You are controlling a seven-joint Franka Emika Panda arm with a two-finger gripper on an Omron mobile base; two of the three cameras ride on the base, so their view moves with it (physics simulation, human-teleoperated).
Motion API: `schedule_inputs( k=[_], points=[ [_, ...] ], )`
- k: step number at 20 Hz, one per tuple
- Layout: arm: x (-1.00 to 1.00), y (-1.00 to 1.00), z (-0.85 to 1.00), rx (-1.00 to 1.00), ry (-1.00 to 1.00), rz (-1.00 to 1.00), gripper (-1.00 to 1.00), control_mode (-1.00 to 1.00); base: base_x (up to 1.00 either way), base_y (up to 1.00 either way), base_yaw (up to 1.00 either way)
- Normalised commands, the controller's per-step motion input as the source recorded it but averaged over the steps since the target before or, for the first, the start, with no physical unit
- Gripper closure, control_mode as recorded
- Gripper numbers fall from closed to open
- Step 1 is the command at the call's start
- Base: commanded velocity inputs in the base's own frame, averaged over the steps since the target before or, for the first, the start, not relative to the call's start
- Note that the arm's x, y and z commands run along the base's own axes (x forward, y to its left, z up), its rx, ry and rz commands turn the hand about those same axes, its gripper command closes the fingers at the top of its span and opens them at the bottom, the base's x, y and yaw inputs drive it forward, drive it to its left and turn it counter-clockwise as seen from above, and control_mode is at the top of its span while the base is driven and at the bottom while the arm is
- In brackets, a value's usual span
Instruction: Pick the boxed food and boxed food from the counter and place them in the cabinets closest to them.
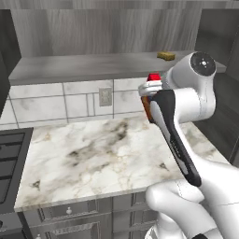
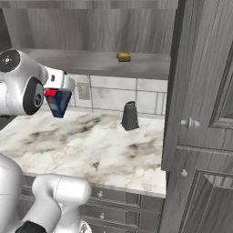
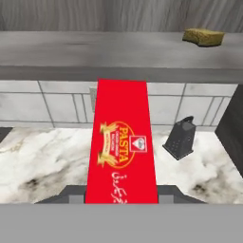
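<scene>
Boxed food [image 3: 121, 147] — the slim red carton with yellow "PASTA" print and a blue side — was clamped between the fingers of the gripper [image 2: 58, 88], lifted clear above the counter [image 1: 93, 154] in front of the tiled wall and just below the grey shelf board [image 1: 84, 65]. In the hand view the carton ran up the middle of the picture, its far end reaching the shelf's front edge. Left of the counter sat the black stove [image 1: 9, 158]. On the marble to the right of the carton stood a dark box grater [image 2: 129, 116], upright, near the backsplash. A yellow sponge [image 2: 123, 56] lay on the shelf further right — well apart from the carton. A dark grey cabinet door [image 2: 200, 113] stood at the far right.
</scene>
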Motion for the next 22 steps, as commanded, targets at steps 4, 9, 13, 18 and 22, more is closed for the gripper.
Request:
schedule_inputs(
  k=[4,9,13,18,22],
  points=[
    [-0.25,0.05,0.42,-0.10,0.00,0.09,1.00,-1.00,0.00,0.00,0.00],
    [-0.38,0.02,0.29,-0.10,0.00,0.09,1.00,-1.00,0.00,0.00,0.00],
    [-0.51,0.00,0.21,-0.06,-0.06,0.04,1.00,-1.00,0.00,0.00,0.00],
    [-0.29,-0.02,0.40,0.00,-0.10,-0.01,1.00,-1.00,0.00,0.00,0.00],
    [-0.04,0.00,0.26,0.00,-0.10,-0.03,1.00,-1.00,0.00,0.00,0.00]
  ],
)
